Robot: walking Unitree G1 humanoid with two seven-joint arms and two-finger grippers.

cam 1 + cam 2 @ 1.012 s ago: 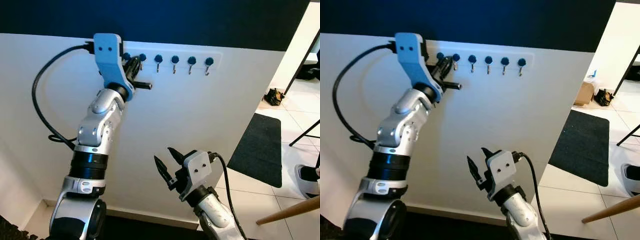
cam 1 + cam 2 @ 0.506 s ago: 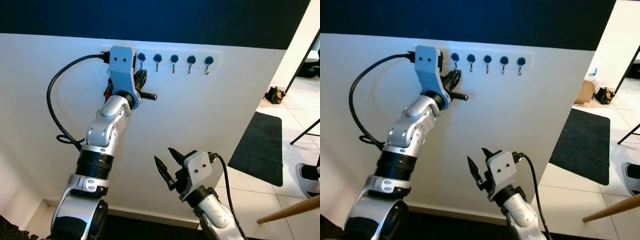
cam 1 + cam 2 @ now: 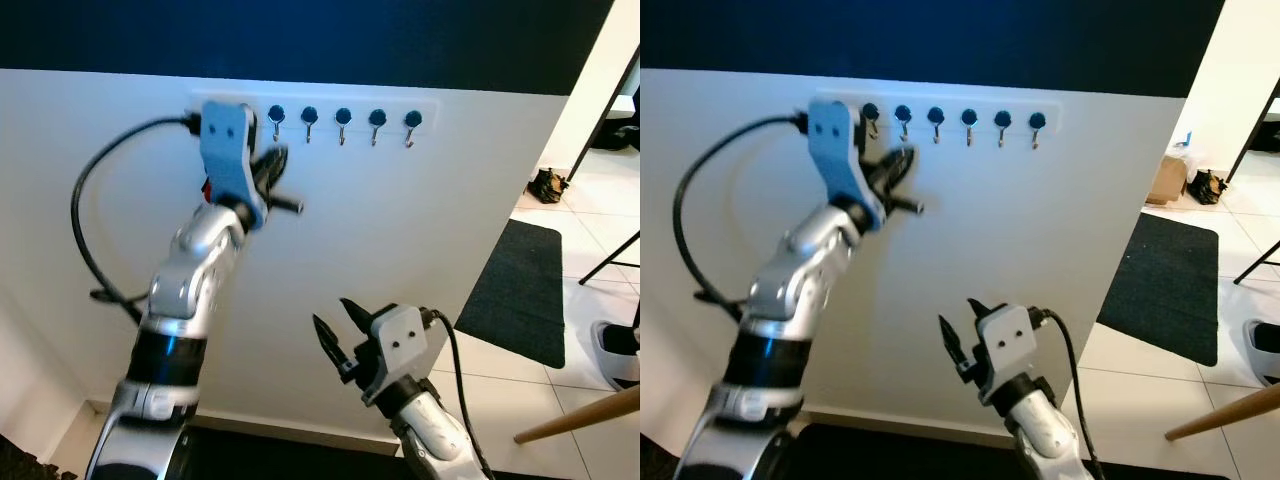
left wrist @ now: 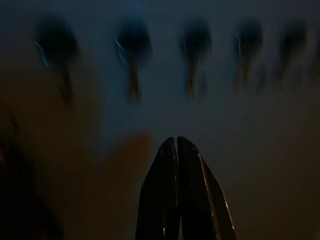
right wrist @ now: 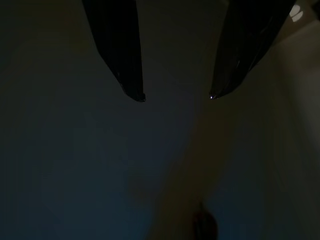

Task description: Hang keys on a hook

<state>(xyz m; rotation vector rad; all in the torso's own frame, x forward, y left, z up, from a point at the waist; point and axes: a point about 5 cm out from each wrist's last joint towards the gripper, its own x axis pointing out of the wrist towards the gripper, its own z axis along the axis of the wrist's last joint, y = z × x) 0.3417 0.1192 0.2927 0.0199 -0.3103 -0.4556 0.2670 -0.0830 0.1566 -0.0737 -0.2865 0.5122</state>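
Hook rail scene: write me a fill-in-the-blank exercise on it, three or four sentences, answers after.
1. The hook rail is fixed to a white wall below a dark ____ band.
2. The arm raised to the rail is the robot's ____ one.
3. In the left wrist view the left gripper has its fingers ____.
4. The right gripper, held low before the wall, has its fingers ____.

Missing words: blue; left; shut; open
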